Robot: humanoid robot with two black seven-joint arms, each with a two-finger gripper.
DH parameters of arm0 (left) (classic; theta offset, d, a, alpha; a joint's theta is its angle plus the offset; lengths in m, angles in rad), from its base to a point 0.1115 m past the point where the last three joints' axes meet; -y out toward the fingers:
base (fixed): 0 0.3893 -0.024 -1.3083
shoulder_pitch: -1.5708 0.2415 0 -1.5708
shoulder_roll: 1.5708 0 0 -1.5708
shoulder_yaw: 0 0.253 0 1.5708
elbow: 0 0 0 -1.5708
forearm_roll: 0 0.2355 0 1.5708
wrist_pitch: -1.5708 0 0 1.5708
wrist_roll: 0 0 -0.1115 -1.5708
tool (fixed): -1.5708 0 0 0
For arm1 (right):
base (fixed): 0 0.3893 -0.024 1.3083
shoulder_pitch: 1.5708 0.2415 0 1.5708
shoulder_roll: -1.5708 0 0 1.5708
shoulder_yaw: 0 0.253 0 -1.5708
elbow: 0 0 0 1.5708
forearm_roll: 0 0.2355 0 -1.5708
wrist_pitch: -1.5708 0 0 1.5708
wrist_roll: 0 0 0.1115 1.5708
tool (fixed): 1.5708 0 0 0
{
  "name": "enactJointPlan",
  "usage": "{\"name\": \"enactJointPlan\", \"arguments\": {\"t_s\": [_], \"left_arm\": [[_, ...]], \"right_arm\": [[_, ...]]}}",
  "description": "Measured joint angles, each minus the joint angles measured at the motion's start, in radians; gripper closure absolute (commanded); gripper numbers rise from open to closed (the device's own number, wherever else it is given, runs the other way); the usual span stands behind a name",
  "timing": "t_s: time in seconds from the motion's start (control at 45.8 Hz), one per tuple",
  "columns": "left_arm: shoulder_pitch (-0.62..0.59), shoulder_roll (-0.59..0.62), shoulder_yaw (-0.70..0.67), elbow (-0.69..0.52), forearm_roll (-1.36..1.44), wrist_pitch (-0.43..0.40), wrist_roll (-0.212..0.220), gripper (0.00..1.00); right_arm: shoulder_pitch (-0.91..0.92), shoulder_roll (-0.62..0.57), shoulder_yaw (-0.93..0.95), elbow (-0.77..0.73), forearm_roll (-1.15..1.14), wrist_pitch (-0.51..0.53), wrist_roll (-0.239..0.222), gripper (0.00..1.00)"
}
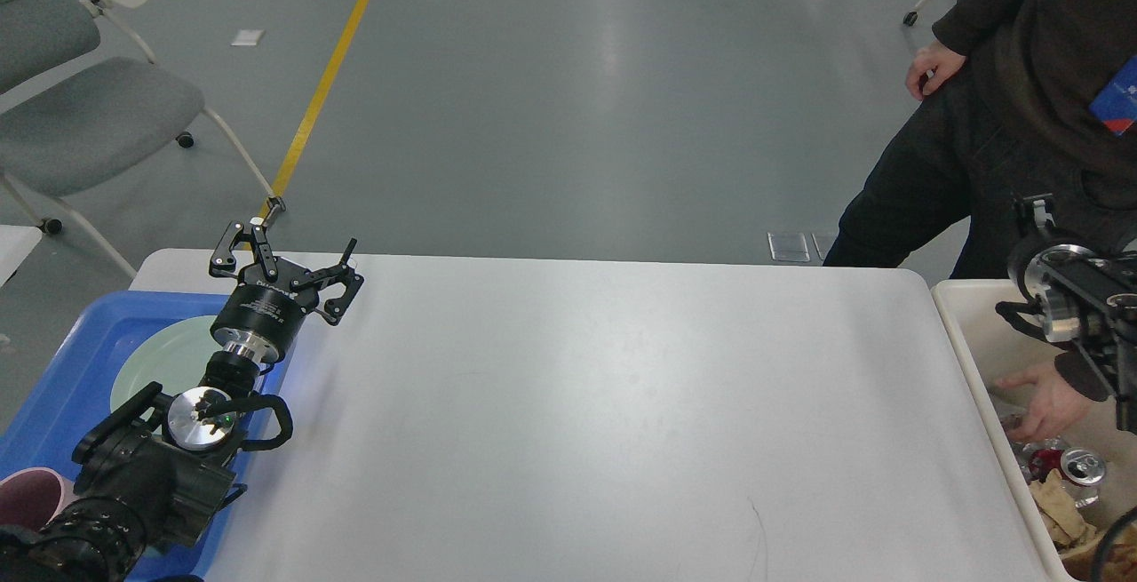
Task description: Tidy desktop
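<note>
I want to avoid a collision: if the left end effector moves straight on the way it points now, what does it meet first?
Probably nothing: the open left end effector points beyond the desktop far edge, toward bare floor; depth is uncertain.

Lab hall: grey floor (568,75) with yellow line (329,75).

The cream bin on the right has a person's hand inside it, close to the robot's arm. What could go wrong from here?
1. The person's hand reaches into the cream bin right beside the right arm, so any sudden move there may strike it.
2. The left claw hangs open just past the far right corner of the blue tray, above the desktop's far edge; lowering carelessly might knock the tray.
3. The right claw is hard to see here, so its state is uncertain.
</note>
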Motion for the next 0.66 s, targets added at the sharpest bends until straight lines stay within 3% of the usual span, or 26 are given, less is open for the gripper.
{"name": "enactJointPlan", "arguments": {"t_s": [0.175,0.24,0.437,0.655], "left_arm": [[0.0,0.0,0.0,0.0,0.0,0.0,0.0,0.04],[0.0,0.0,0.0,0.0,0.0,0.0,0.0,0.04],[0.0,0.0,0.0,0.0,0.0,0.0,0.0,0.04],[0.0,0.0,0.0,0.0,0.0,0.0,0.0,0.04]], "right_arm": [[-0.072,0.01,0.197,0.221,0.0,0.002,0.116,0.0],[-0.123,0.039,0.316,0.284,0.002,0.002,0.138,0.0],[-0.187,0.154,0.593,0.303,0.003,0.021,0.15,0.0],[-0.182,0.211,0.648,0.284,0.049,0.03,0.159,0.0]]}}
